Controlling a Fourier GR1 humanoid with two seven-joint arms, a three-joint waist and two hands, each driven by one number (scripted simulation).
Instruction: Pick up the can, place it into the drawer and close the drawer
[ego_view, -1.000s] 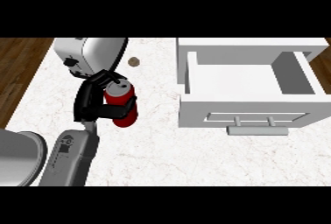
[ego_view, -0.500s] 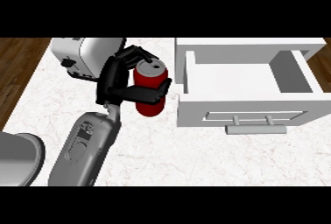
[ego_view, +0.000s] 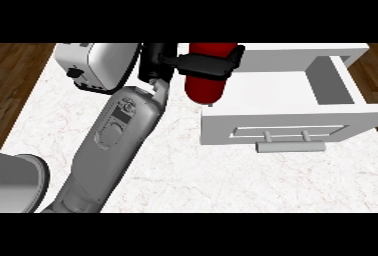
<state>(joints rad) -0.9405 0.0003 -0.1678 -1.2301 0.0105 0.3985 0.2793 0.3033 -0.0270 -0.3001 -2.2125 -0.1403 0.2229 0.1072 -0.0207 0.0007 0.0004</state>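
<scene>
Red can (ego_view: 209, 82) gripped in left hand (ego_view: 193, 62) | drawer (ego_view: 284, 97) right of hand | risk: can apparently straddled the drawer's near wall; lowering could catch it

one can (ego_view: 206, 82), one drawer (ego_view: 284, 127), one toaster (ego_view: 96, 65)

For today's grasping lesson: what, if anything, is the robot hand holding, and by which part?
The left robot hand holds the red can, its fingers curled round the can's upper body, beside the open drawer.
</scene>
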